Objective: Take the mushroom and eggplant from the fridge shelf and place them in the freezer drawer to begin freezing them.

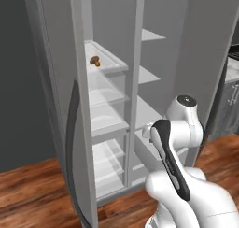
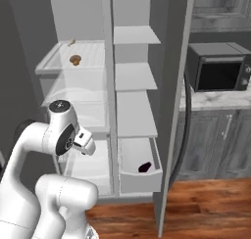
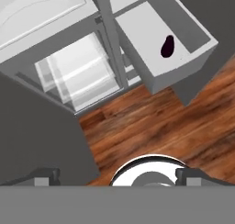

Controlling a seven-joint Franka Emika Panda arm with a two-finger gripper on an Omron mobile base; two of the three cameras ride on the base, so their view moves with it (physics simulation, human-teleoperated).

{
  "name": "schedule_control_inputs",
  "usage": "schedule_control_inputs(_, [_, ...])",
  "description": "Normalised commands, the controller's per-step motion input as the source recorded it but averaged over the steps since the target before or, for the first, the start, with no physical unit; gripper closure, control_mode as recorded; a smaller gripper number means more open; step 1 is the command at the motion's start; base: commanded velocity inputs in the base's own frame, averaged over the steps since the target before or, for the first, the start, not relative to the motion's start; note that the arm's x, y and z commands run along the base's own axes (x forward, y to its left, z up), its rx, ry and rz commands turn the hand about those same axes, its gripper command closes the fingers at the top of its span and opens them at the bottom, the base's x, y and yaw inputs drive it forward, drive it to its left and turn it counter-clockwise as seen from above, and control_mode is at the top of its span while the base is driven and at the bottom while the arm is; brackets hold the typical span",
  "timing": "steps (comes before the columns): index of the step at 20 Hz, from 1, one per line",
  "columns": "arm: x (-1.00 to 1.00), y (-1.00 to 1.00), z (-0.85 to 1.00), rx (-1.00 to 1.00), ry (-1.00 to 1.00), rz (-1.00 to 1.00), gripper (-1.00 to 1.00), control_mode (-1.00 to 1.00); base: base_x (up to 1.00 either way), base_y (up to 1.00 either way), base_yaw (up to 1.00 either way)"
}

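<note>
While my pincer (image 3: 117,176) hangs with its jaws spread wide and nothing between them, its two dark fingertips (image 3: 46,176) stand far apart at the bottom of the hand view, above the wood floor (image 3: 151,126) in front of the open fridge. Up and to the right of them in that view the freezer drawer (image 3: 183,64) is pulled out, a white open-topped box, and the eggplant (image 3: 166,46) lies on its bottom as a small dark glossy oval. From the right base view I see the same drawer (image 2: 139,180) low in the right column of the cabinet, with the eggplant (image 2: 144,167) inside it near the right wall. The mushroom (image 2: 75,59) sits on the ribbed white fridge shelf (image 2: 46,64) high in the left column, well apart from the drawer and from my pincer. The left base view shows the mushroom (image 1: 95,61) on that shelf (image 1: 112,62) too, brown cap and tan stem, near the left side. A dark microwave (image 2: 218,66) stands on the bench (image 2: 215,100) to the right of the fridge
</note>
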Motion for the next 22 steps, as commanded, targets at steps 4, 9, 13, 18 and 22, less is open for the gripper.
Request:
schedule_control_inputs(4, [0.0,0.0,0.0,0.0,0.0,0.0,-1.0,1.0,0.0,0.39,0.37])
schedule_control_inputs(9, [0.0,0.0,0.0,0.0,0.0,0.0,-1.0,1.0,0.25,0.24,0.23])
schedule_control_inputs(13, [0.0,0.0,0.0,0.0,0.0,0.0,-1.0,1.0,0.61,0.05,0.04])
schedule_control_inputs(18, [0.0,0.0,0.0,0.0,0.0,0.0,-1.0,1.0,0.73,0.0,0.0])
schedule_control_inputs(22, [0.0,0.0,0.0,0.0,0.0,0.0,-1.0,1.0,0.57,0.0,0.0])
